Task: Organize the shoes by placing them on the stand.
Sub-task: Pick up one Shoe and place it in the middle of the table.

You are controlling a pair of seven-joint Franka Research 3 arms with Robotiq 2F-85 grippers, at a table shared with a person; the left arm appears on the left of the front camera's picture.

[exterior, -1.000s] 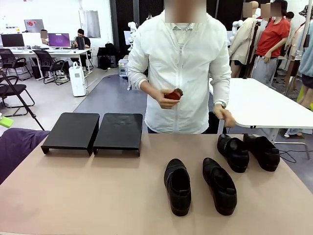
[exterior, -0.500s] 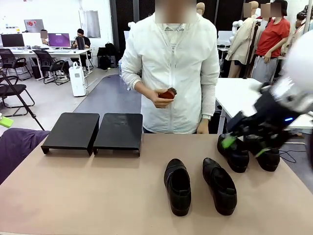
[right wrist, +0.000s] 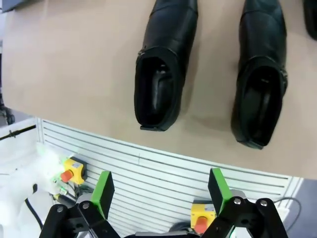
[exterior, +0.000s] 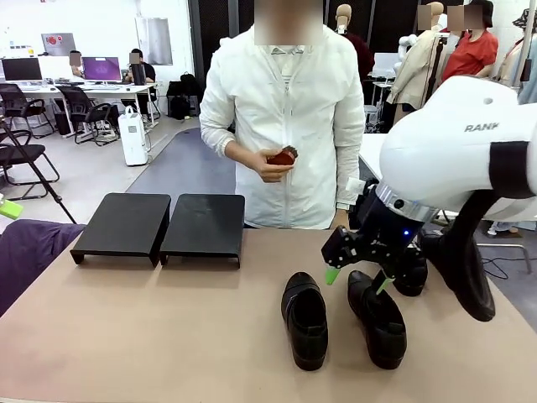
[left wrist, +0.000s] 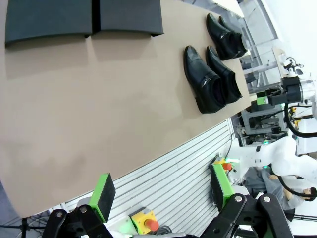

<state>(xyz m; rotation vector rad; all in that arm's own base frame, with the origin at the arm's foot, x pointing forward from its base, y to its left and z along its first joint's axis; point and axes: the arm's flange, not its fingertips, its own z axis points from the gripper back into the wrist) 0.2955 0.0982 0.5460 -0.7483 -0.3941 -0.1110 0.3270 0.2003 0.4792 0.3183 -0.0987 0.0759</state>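
Note:
Two black shoes lie side by side in the middle of the table, the left shoe and the right shoe. Behind them another shoe is partly hidden by my right arm. My right gripper hangs open just above the near pair, holding nothing. The stand, two low black platforms, sits at the table's far left with bare tops. My left gripper is open, high over the near table edge, looking down on the stand and the shoes.
A person stands at the far side with a small reddish-brown object in one hand. A purple cloth lies off the table's left edge. Bare tabletop stretches between the stand and the shoes.
My right arm has swung in from the right and now hovers over the near pair of shoes. The person has drawn the hand back from the far shoes and shifted slightly left.

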